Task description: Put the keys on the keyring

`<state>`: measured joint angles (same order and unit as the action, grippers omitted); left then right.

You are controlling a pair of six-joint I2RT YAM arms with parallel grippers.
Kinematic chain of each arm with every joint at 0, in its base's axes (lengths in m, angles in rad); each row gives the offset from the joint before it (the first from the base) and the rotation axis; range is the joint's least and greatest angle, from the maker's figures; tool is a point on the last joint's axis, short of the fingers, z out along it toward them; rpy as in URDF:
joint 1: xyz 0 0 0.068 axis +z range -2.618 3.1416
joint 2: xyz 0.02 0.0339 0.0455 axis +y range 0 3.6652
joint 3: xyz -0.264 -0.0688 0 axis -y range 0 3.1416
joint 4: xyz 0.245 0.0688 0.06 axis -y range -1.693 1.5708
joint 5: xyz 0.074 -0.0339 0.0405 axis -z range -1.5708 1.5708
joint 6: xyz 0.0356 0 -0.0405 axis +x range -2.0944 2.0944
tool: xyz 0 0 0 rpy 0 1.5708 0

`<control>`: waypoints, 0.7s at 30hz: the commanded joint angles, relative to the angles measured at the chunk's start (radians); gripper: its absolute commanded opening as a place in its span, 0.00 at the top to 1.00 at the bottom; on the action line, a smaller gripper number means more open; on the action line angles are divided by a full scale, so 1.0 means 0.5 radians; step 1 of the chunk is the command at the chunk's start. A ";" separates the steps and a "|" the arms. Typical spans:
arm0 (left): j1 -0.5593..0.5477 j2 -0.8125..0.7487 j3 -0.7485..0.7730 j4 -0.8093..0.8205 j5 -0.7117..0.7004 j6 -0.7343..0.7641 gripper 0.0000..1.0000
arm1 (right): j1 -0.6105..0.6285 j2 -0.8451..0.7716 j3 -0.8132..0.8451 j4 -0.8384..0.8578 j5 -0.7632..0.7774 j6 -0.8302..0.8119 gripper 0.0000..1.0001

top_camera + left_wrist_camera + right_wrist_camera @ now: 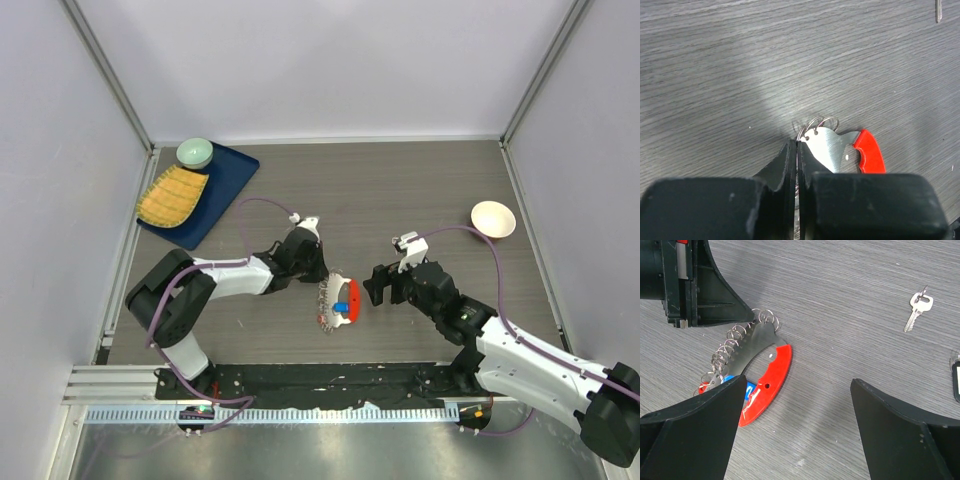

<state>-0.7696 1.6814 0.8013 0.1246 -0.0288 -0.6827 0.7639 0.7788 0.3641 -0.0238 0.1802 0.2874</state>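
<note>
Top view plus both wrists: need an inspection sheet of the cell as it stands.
Surface: grey wood-grain table, no damage seen.
Job's things: keyring lies flat mid-table; silver key lies apart from it, not threaded on.
Clutter: black fob cut off by the frame edge; blue tray holding a green bowl and a yellow mat; cream bowl.
Grippers: left gripper shut on the keyring's wire rings; right gripper open, beside the keyring, holding nothing.
Cables: purple cables arch over each arm, off the keyring.
Surroundings: pale walls, metal posts; scuffed black beam and white toothed rail along the front edge.
</note>
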 commanded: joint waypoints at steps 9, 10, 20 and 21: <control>0.011 -0.245 0.087 -0.043 0.003 0.539 1.00 | 0.003 -0.005 0.082 0.075 -0.127 -0.105 0.08; 0.021 -0.276 0.124 -0.150 -0.107 0.625 1.00 | 0.000 -0.008 0.094 0.072 -0.124 -0.112 0.09; 0.110 -0.574 0.474 -0.436 -0.124 1.494 1.00 | 0.003 -0.048 0.165 0.072 -0.204 -0.170 0.09; 0.110 -0.598 0.450 -0.436 -0.063 1.540 1.00 | 0.003 -0.057 0.158 0.087 -0.222 -0.173 0.09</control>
<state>-0.7128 1.4471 1.0073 -0.0616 -0.1379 -0.1223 0.7639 0.7769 0.4080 -0.0296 0.1097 0.2298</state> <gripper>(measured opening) 0.012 0.912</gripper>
